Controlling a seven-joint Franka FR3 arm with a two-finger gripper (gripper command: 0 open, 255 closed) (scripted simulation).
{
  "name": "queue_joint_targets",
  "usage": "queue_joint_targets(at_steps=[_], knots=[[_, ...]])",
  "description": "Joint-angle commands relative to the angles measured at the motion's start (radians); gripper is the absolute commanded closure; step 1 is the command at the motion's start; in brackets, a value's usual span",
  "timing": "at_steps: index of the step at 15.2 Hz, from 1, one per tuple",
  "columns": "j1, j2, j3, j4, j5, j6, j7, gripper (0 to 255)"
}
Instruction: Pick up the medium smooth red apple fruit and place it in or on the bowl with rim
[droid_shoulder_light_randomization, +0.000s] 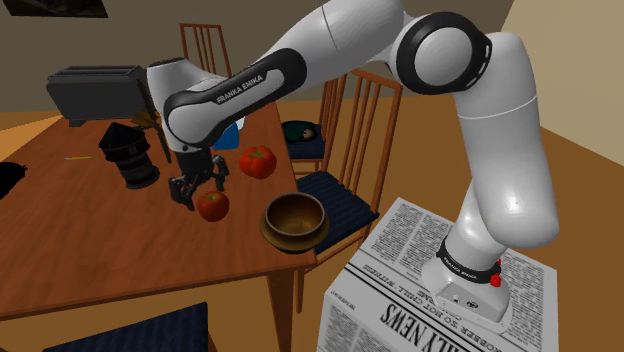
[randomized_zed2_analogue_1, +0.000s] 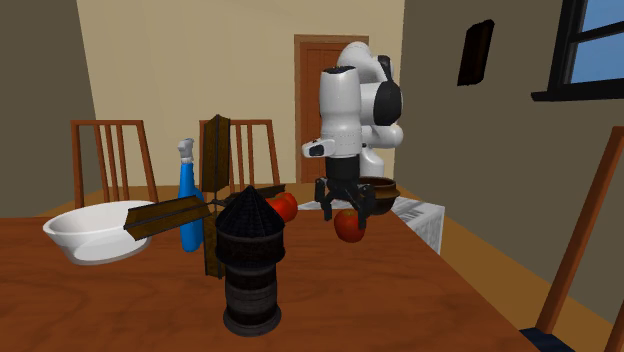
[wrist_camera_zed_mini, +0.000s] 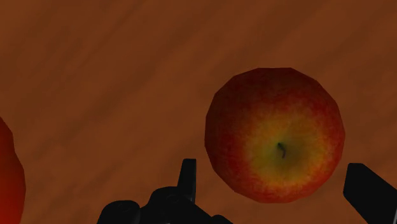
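Gripper (droid_shoulder_light_randomization: 200, 190): black fingers set wide, closed on nothing. In the wrist view we see one finger on each side of the medium smooth red apple with a yellow-green patch round its stem (wrist_camera_zed_mini: 275, 135). One finger is close by the skin and the other stands clear of it.

The apple (droid_shoulder_light_randomization: 212, 205) sits on the brown wooden table (droid_shoulder_light_randomization: 80, 230), just under the claw. In the second exterior view the gripper (randomized_zed2_analogue_1: 347, 212) hangs right above the apple (randomized_zed2_analogue_1: 350, 225).

Shoulder view, taken from the apple:
- The brown wooden bowl with rim (droid_shoulder_light_randomization: 290, 237) is near, between 3 and 4 o'clock, close to the table edge.
- A second red round fruit with a green top (droid_shoulder_light_randomization: 257, 161) lies between 1 and 2 o'clock, apart from the apple.
- A black model windmill (droid_shoulder_light_randomization: 130, 155) stands at 10 o'clock.

The arm's stand, wrapped in newsprint (droid_shoulder_light_randomization: 400, 290), is at 4 o'clock, off the table.
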Motion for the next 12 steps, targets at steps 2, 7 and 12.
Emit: queue_joint_targets(at_steps=[2,7,12], knots=[[0.002,0.012,-0.002,-0.017,-0.004,0.030,0.003,0],[0.002,0.012,-0.002,-0.017,-0.004,0.030,0.003,0],[0.002,0.012,-0.002,-0.017,-0.004,0.030,0.002,255]])
